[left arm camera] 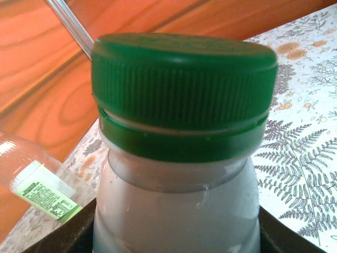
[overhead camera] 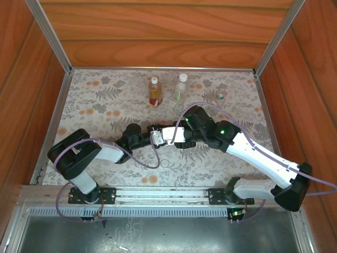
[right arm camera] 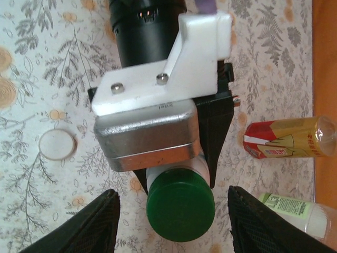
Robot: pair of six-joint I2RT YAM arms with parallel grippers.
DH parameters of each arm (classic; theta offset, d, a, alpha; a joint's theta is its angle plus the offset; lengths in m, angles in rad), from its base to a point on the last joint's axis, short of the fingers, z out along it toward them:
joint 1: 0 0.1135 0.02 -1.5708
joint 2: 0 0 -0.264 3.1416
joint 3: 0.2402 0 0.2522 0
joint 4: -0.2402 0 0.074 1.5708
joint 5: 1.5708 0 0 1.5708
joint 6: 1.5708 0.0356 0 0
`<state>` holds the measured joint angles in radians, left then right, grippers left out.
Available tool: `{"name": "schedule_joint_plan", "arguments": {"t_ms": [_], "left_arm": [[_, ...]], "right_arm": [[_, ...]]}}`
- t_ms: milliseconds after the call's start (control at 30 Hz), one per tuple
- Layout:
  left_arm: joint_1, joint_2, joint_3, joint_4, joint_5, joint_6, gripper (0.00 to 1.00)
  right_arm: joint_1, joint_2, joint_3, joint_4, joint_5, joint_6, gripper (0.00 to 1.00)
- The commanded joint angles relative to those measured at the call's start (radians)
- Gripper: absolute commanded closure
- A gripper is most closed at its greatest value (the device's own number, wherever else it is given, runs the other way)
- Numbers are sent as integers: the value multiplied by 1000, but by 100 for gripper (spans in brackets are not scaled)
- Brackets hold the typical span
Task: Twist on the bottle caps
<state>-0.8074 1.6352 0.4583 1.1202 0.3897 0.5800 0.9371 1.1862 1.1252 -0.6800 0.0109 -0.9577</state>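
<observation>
The left claw (overhead camera: 157, 138) clamps a smooth white plastic bottle (left arm camera: 174, 211) topped by a ribbed, round dark green cap (left arm camera: 184, 89). The right claw (right arm camera: 176, 221) stands apart, flanking the cap without touching.

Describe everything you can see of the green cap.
The green cap is dark green plastic, round, with a flat top, ribbed sides and a ring below a thin seam. It sits on the neck of the white bottle; how tight cannot be told. The right gripper is open, its fingers standing on either side of the cap, not touching it.
</observation>
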Motion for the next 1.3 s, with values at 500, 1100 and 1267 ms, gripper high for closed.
{"name": "schedule_joint_plan", "arguments": {"t_ms": [500,1100,1267], "left_arm": [[-8,-51,-23,-12,18,6,49],[-7,-59,-23,-12,2,-8,49],[-7,-70,-8,-11,-29,-8,49]], "right_arm": [[6,38,-28,42,57,-93,50],[-1,59,-13,16,26,-31,66],[0,54,-40,129,94,180,77]]}}
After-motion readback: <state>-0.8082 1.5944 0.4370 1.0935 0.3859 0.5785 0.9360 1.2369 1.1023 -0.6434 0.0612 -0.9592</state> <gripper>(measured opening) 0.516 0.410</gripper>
